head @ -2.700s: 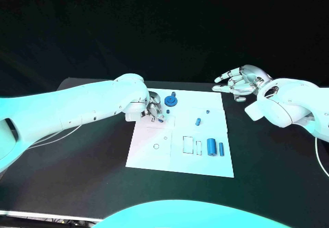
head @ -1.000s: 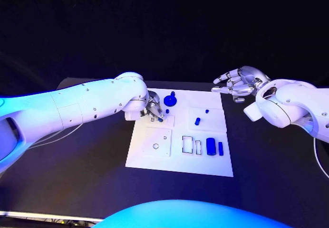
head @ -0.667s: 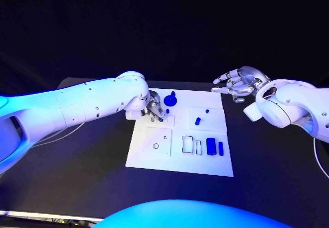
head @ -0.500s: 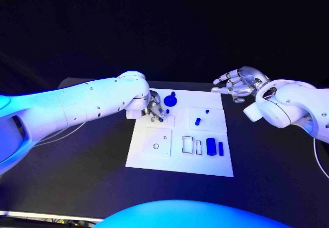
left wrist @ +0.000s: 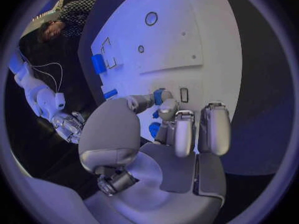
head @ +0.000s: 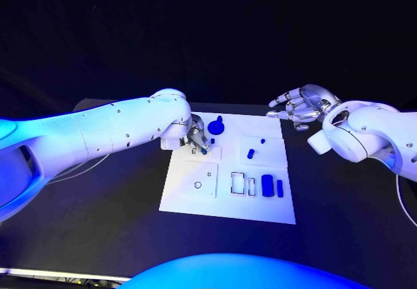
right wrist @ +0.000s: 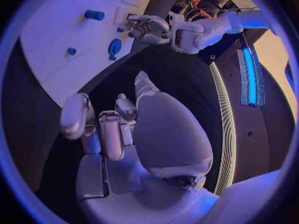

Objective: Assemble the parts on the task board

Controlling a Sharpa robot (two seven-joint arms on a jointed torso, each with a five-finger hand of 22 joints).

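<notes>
Silver left hand (head: 194, 137) pinches small blue peg (head: 204, 150) – over flat white task board (head: 228, 208).

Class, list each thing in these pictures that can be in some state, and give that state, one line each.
left hand: over the task board's far left, pinching a small blue part
right hand: off the board, holding nothing, fingers apart
task board: flat on the table
blue cylinder: lying on the board
</notes>
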